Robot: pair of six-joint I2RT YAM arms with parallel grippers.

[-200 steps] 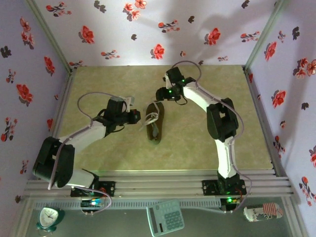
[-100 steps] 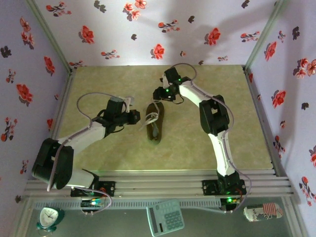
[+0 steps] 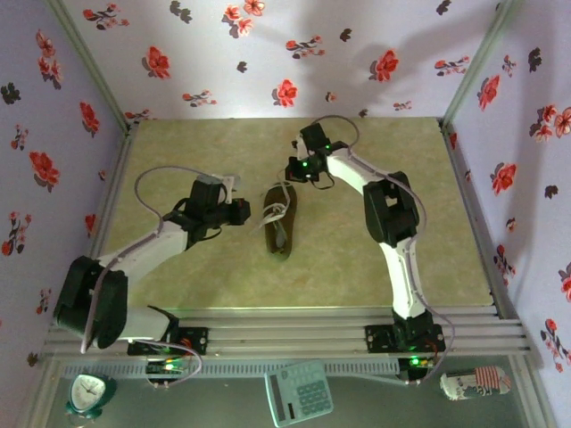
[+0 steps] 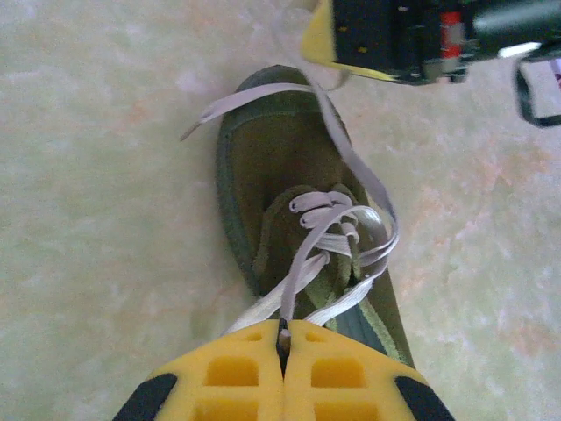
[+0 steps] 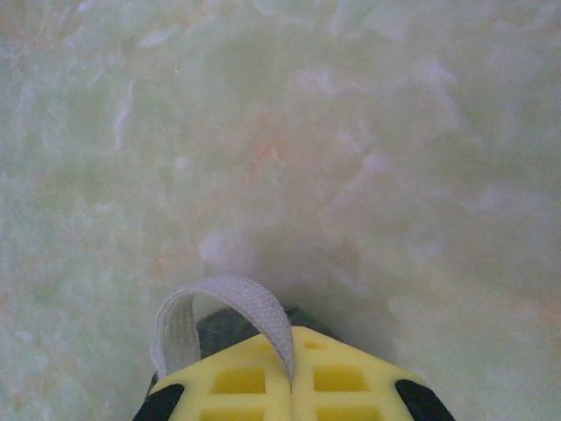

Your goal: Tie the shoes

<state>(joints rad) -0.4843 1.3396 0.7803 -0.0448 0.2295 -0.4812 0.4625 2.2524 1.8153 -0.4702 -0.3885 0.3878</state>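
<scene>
Since a second ago the right arm's elbow has swung inward toward the middle of the table (image 3: 357, 259), and the left arm has drawn back slightly to its own side. The sneaker (image 3: 280, 225) has not shifted.

From the top camera, the sneaker lies near the middle of the table, lengthwise from near to far and a little tilted. The left gripper (image 3: 241, 211) sits just beside its left flank, and the right gripper (image 3: 294, 169) sits just past its far end. The white laces (image 3: 273, 210) bunch over the sneaker's upper on the left side. From this height, the set of either pincer cannot be told.

In the left wrist view, the olive sneaker runs up the frame, toe away from the camera and the dark opening nearest. The left gripper's yellow fingers (image 4: 237, 373) are pressed together, pinching one lace strand where it leaves the eyelets. A second strand climbs over the toe to the right gripper's yellow pad at the top edge. A loose end lies across the toe toward the left.

In the right wrist view, the right gripper's yellow fingers (image 5: 342, 377) are also pressed together. They pinch a short upright loop of white lace, which arches just left of the seam between them. Pale mottled table surface lies beyond it.
</scene>
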